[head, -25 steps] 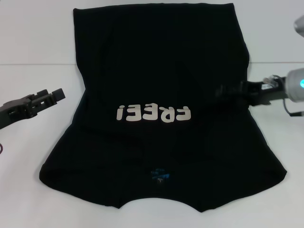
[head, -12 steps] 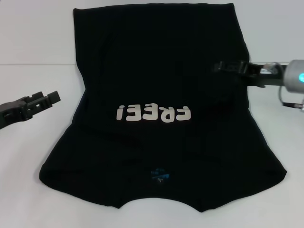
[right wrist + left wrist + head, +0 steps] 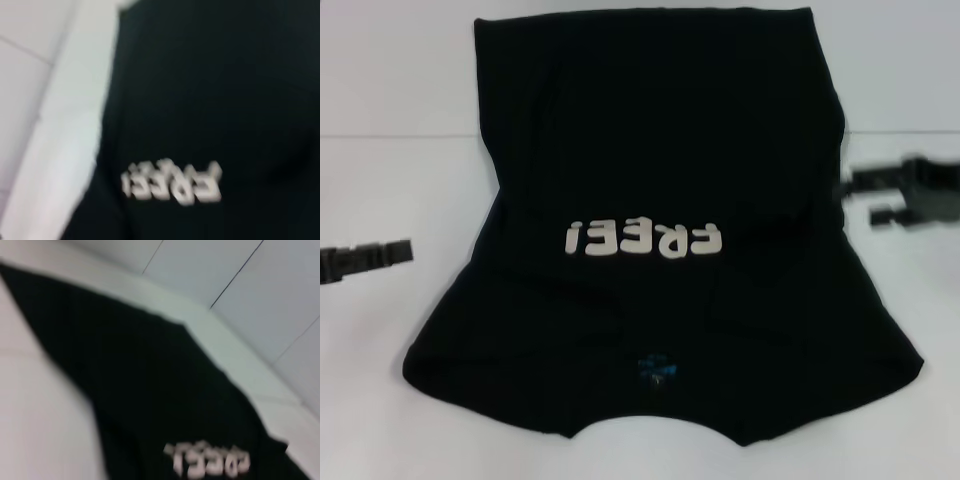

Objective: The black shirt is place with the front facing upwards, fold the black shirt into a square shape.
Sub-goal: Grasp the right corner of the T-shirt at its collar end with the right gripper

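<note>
Black shirt (image 3: 660, 230) spread flat on the white table (image 3: 390, 340), lettering up.
Head view alone shows the left gripper (image 3: 405, 252) and right gripper (image 3: 850, 185) flanking it; the right one is open, but whether the left is clenched I cannot tell.

The shirt (image 3: 660, 240) lies flat on the table (image 3: 380, 400), between the grippers: left gripper (image 3: 400, 252) well off its left edge, right gripper (image 3: 855, 185) just beside its right edge.

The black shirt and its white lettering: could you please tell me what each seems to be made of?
The black shirt looks like soft matte fabric: it lies limp with gentle folds and no shine. The white lettering looks like a flat print, opaque with crisp edges; whether it is ink or a film cannot be told.
</note>
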Action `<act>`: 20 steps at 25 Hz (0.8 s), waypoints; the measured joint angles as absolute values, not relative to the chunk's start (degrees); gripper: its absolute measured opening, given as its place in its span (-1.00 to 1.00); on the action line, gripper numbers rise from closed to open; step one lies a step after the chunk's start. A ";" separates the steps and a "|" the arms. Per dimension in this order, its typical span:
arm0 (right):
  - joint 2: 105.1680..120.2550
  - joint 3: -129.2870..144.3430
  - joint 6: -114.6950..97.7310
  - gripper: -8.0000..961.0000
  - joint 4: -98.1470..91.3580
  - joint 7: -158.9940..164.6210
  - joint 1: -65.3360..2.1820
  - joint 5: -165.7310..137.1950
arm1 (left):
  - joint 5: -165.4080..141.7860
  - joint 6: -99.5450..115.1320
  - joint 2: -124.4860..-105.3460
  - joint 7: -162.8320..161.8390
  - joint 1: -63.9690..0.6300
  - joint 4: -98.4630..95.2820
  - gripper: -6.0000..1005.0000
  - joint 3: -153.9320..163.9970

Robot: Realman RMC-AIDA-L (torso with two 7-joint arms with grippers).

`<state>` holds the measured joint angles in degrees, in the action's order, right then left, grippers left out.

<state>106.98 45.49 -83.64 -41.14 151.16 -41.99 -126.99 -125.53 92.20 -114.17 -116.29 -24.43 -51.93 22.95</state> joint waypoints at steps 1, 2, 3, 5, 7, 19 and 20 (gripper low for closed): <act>106.93 45.48 -84.33 0.90 -41.03 151.78 -41.56 -128.77 | -127.27 92.90 -114.09 -117.69 -24.52 -52.81 0.45 22.94; 106.93 45.48 -85.22 0.90 -40.80 152.34 -41.19 -130.45 | -128.66 93.46 -114.03 -118.82 -24.59 -53.63 0.45 22.94; 106.93 45.48 -85.64 0.90 -40.68 152.75 -41.01 -131.77 | -129.56 93.73 -113.98 -119.80 -24.63 -54.30 0.45 22.94; 106.98 45.63 -86.96 0.90 -40.72 153.98 -40.85 -134.59 | -130.49 93.80 -113.85 -121.22 -24.67 -55.34 0.45 22.90; 107.17 45.77 -89.14 0.89 -42.09 156.86 -41.33 -140.43 | -130.64 93.50 -113.70 -121.83 -24.93 -55.76 0.45 22.86; 109.02 45.69 -90.31 0.87 -44.87 159.15 -40.55 -147.95 | -130.76 90.32 -113.55 -121.31 -25.96 -55.39 0.45 22.85; 109.27 45.75 -90.28 0.87 -44.87 159.06 -40.35 -148.01 | -130.76 90.03 -113.55 -121.24 -25.97 -55.39 0.45 22.85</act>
